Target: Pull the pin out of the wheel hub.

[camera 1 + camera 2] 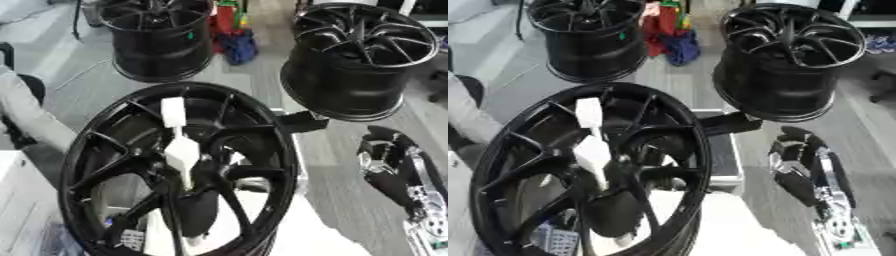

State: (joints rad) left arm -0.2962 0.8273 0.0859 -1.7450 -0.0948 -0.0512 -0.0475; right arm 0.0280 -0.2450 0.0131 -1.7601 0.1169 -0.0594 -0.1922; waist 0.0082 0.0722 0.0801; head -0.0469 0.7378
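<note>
The wheel hub [175, 175] is gloss black throughout, spokes and rim alike. The pin [179, 147] is plain white (no markings visible). Two further wheels, the far left wheel [162, 37] and the far right wheel [359, 60], are likewise black. The floor [254, 75] is grey with a faint plank pattern. A bundle [234, 35] between the far wheels shows red and blue, with a green patch. The right hand [798, 170] is black, with silver parts.
</note>
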